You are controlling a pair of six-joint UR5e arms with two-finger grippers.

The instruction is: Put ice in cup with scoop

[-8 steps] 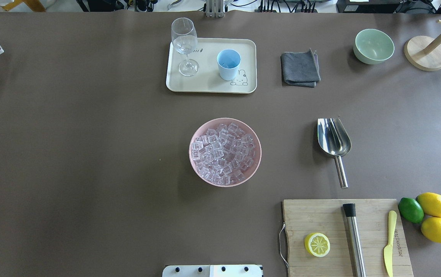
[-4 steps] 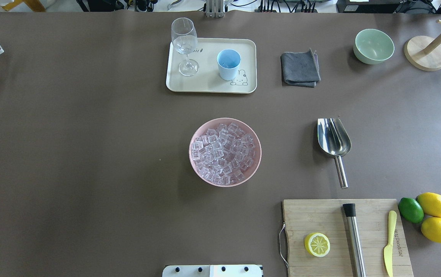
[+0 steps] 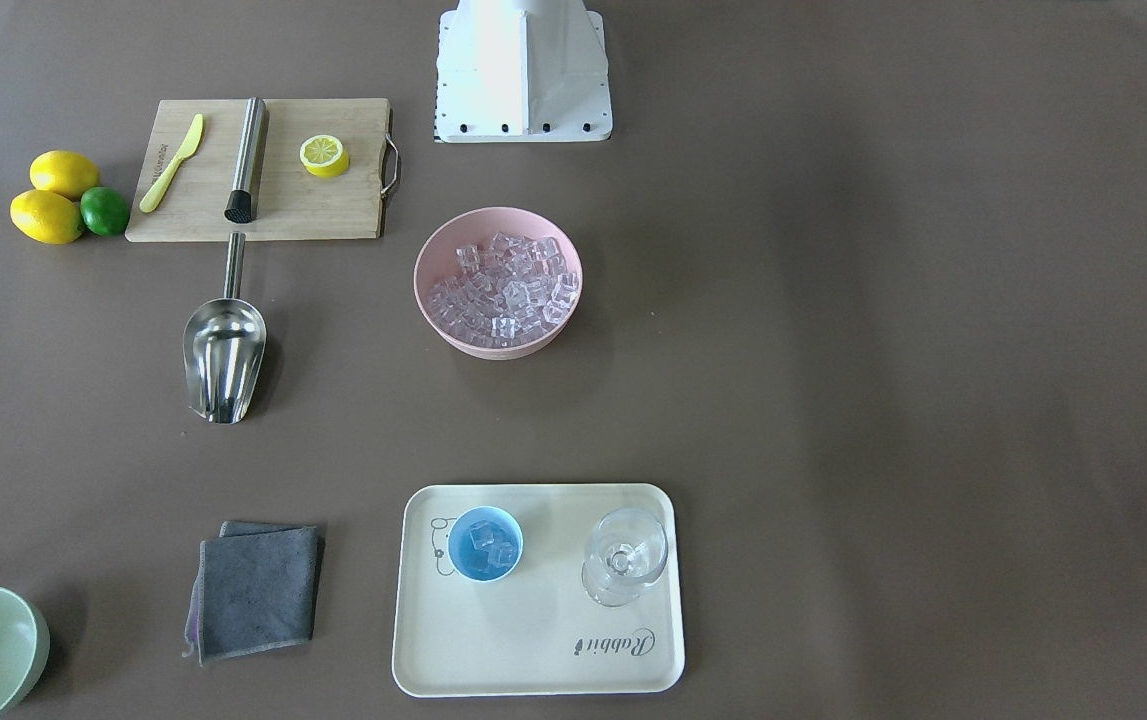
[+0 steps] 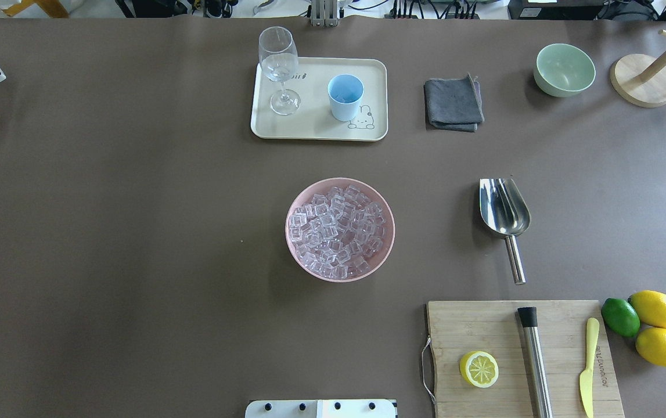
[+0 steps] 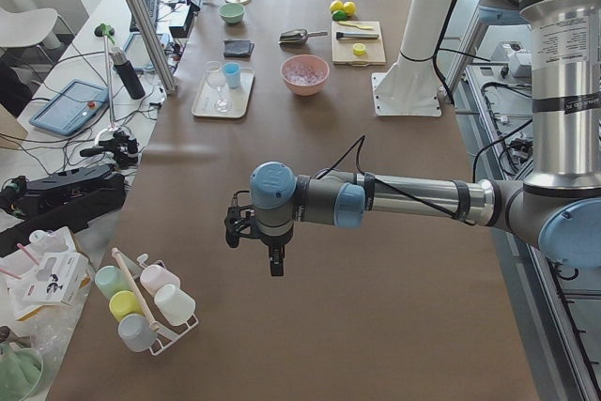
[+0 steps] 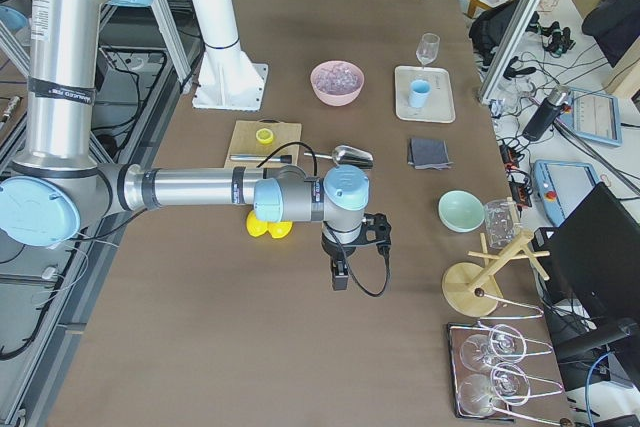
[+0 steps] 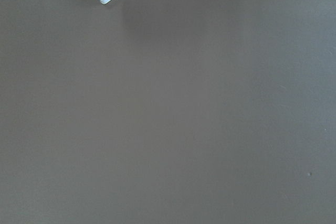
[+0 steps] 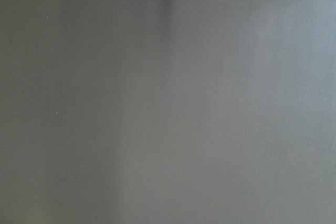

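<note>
Whether the left gripper [image 5: 274,265] or right gripper [image 6: 340,277] is open, I cannot tell. Ice [image 3: 503,280] fills the pink bowl [image 3: 498,347]; the scoop [image 3: 223,355] lies free nearby; the cup [image 3: 485,545] on the tray [image 3: 493,640] seemingly holds cubes already. Grasp the scoop's handle squarely, trough level.

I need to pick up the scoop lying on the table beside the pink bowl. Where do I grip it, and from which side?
Take the scoop by its thin rod handle, about mid-length, from straight above with the jaws across the rod. It lies flat with the trough facing up and the handle pointing toward the cutting board. The wide bowl looks too broad to pinch.
</note>
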